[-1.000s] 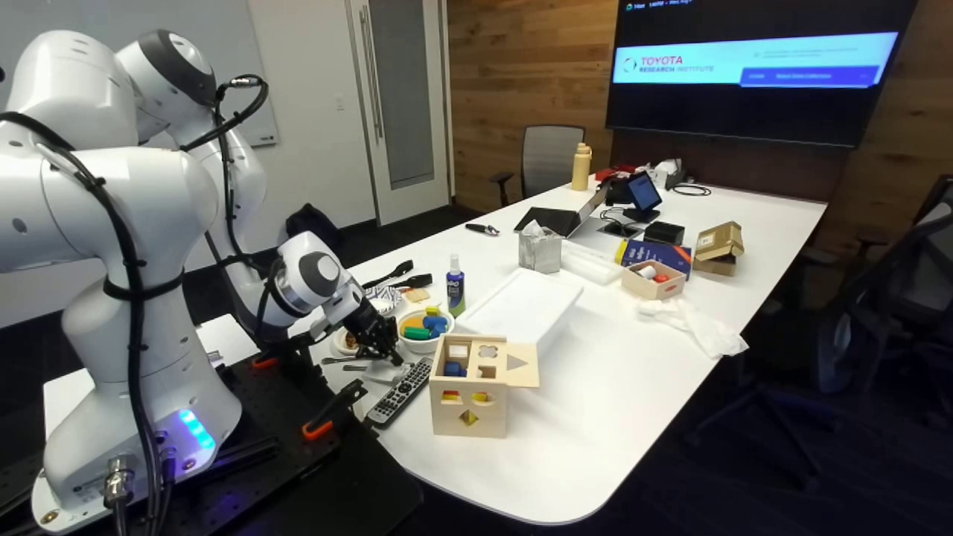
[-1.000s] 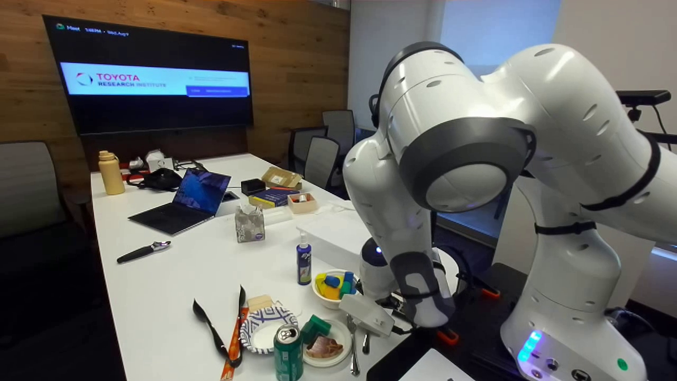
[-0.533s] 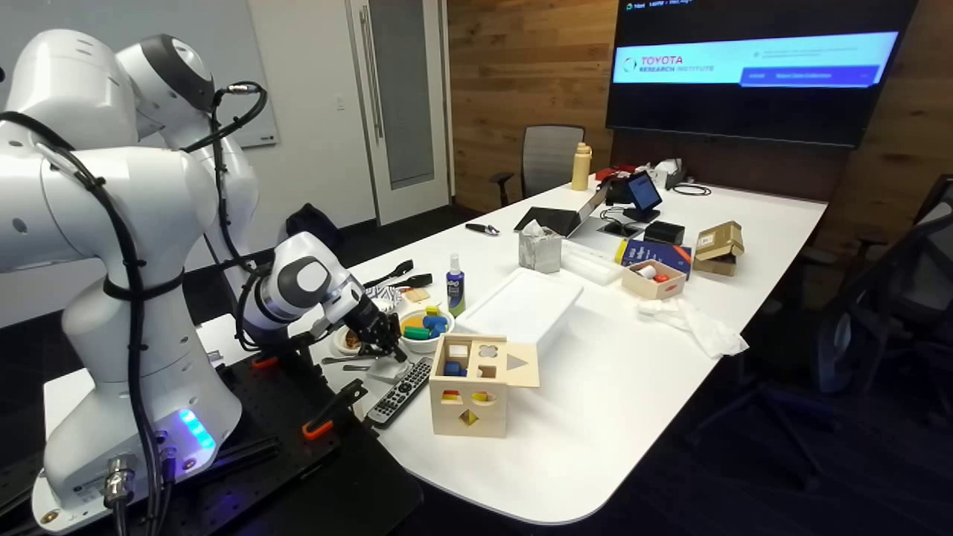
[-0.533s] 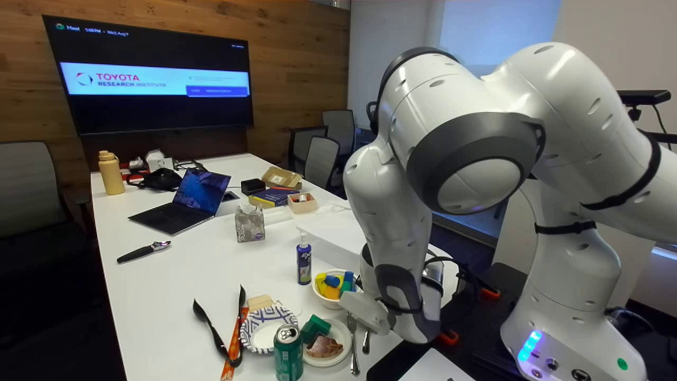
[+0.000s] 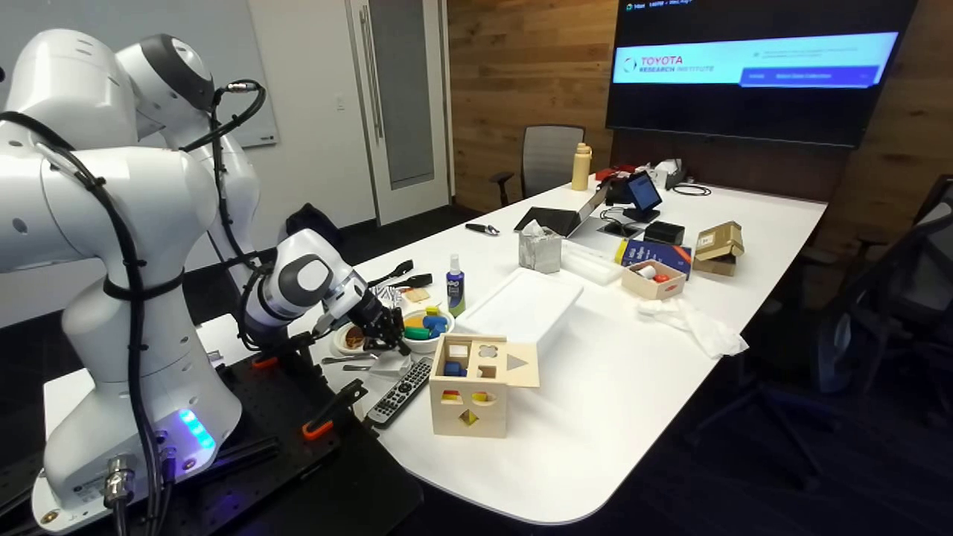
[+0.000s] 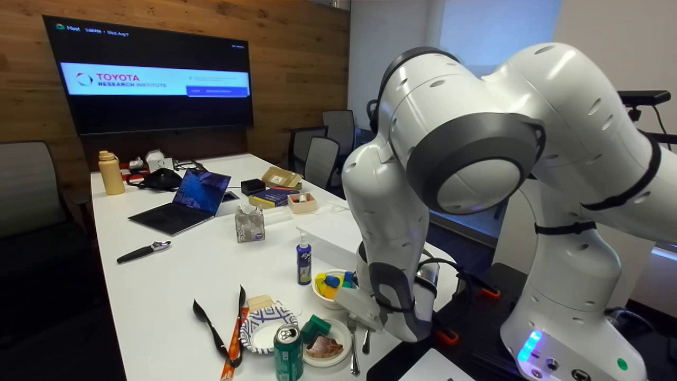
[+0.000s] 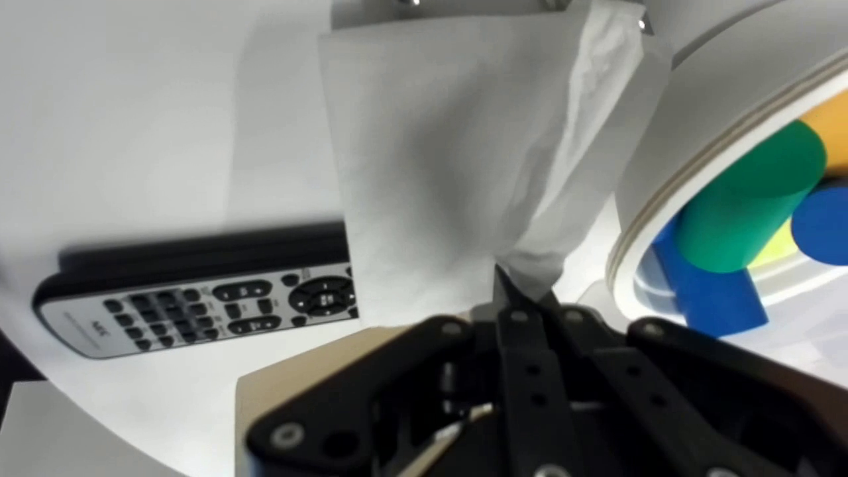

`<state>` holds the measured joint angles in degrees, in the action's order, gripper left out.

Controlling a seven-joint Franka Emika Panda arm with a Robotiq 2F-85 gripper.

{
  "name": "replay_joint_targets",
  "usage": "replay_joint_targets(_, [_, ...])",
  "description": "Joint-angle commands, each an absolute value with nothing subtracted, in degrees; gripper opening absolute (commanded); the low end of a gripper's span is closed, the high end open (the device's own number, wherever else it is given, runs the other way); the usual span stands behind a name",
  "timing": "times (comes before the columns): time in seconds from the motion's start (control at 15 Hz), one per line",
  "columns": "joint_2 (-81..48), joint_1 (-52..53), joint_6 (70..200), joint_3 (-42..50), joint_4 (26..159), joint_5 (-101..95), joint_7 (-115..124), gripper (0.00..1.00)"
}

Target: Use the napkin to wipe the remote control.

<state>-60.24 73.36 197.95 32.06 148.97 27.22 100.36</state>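
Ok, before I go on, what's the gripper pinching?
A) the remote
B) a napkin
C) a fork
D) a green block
B: in the wrist view, the gripper is closed on a bunched part of the white napkin, while the remote lies ungripped.

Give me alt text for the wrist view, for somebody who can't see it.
A black gripper pinches a white napkin that hides the right end of a remote control lying buttons up on a white table. At right, a bowl holds colored blocks.
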Motion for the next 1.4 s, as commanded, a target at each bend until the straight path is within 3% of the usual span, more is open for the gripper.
replay_joint_targets(0.0, [-59.64,73.59,197.95,33.96,148.88,26.01,100.76,0.0])
replay_joint_targets(0.6, [-59.62,69.88,197.95,33.86,146.96,27.18,96.25,0.0])
replay_joint_targets(0.93, [-57.63,63.55,197.95,29.16,145.46,30.05,86.71,0.0])
replay_joint_targets(1.33, [-52.62,58.28,197.95,29.43,147.39,16.97,88.32,0.0])
